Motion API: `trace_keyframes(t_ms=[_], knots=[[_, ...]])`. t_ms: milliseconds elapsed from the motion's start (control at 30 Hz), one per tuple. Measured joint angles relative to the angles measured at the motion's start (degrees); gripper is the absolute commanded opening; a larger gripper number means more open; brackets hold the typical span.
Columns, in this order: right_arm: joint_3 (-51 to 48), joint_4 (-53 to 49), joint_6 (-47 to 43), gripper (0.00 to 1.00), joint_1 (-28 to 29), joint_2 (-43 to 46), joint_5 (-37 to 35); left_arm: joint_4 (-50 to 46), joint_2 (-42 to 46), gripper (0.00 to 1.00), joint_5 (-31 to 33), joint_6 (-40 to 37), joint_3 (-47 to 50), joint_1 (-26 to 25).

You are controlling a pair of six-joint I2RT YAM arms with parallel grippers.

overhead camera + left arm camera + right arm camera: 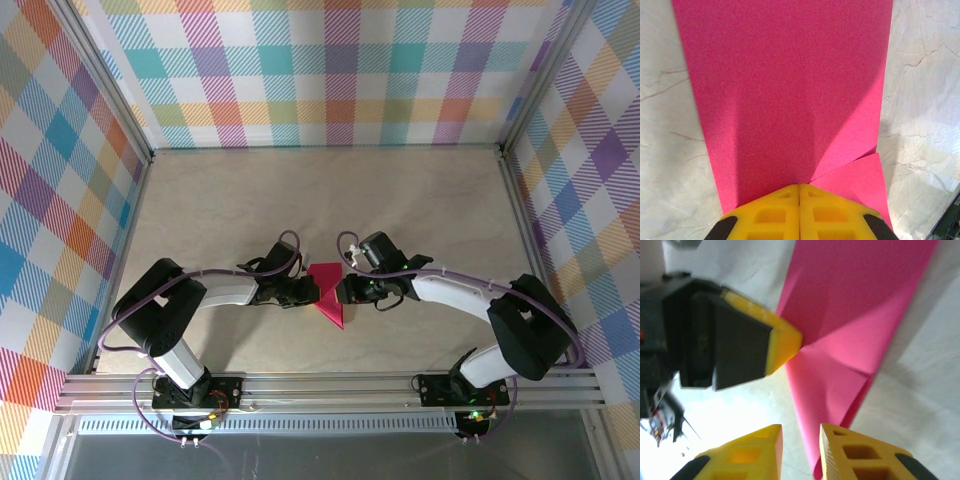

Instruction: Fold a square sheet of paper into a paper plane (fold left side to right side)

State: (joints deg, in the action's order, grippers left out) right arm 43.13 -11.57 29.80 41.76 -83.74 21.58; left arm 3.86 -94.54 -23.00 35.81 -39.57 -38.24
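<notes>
L gripper (799, 190) pressed together on pink sheet (328, 297), mid near edge of table (300, 200); R gripper (801, 432) slightly spread. If L slips, crease could skew.

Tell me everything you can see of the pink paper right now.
The pink paper is thin, matte magenta, already folded into a narrow wedge with diagonal creases and one overlapping flap. It lies on the table between the shut left gripper, touching its edge at a crease, and the slightly open right gripper near its narrow end.
</notes>
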Motion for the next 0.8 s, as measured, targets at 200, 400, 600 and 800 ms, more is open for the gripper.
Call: trace_keyframes(t_ms=[200, 400, 600, 800], knots=[[-1.38, 6.12, 4.52, 0.16, 2.71, -4.7, 7.63, 0.0, -0.02, 0.08, 0.0, 0.0, 0.0, 0.0], [-2.64, 8.7, 6.25, 0.16, 3.65, -7.63, 9.55, -0.04, -0.02, 0.08, 0.0, 0.0, -0.07, 0.0], [-3.48, 9.44, 7.06, 0.15, 3.65, -9.57, 9.53, -0.02, -0.42, 0.08, -0.02, -0.02, -0.44, 0.0], [-4.57, 9.64, 7.3, 0.15, 3.65, -10.32, 9.31, -0.02, -0.46, 0.08, -0.02, 0.0, -0.46, 0.0]])
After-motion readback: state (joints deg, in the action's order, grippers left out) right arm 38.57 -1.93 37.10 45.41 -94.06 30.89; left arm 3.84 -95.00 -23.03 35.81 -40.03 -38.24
